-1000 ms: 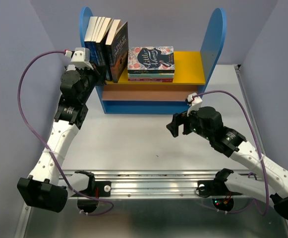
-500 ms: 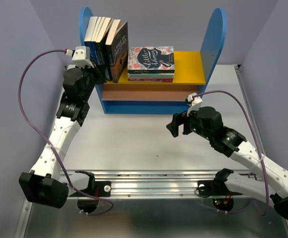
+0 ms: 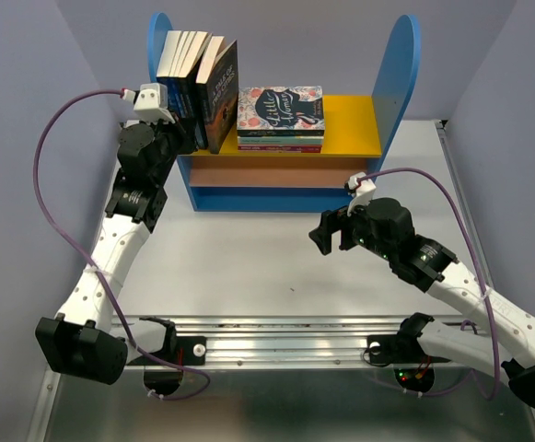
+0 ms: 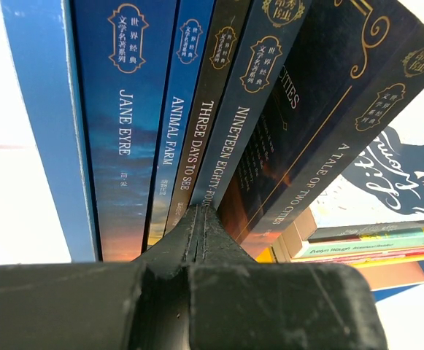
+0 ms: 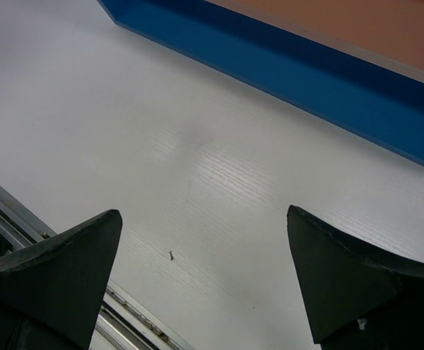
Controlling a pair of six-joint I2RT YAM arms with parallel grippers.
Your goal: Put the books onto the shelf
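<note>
The books (image 3: 198, 83) stand upright at the left end of the yellow upper board of the shelf (image 3: 398, 69), against its left blue panel. In the left wrist view their spines read Jane Eyre (image 4: 124, 124), Animal Farm (image 4: 176, 117), Three Days (image 4: 204, 138) and Nineteen Eighty-Four (image 4: 235, 146). A Tale of Two Cities (image 4: 328, 109) leans right, away from them. My left gripper (image 3: 191, 138) is shut with nothing in it, its tip (image 4: 201, 213) at the foot of the middle spines. My right gripper (image 3: 325, 232) hovers open over the bare table (image 5: 203, 211), in front of the shelf's blue base (image 5: 306, 80).
A flat stack topped by the floral Little Women cover (image 3: 281, 112) lies on the yellow board right of the standing books, also seen in the left wrist view (image 4: 376, 193). A metal rail (image 3: 276, 336) runs along the near table edge. Grey walls close in on both sides.
The left arm's lower links have shifted slightly while its gripper stays at the books. The right arm has not moved.
</note>
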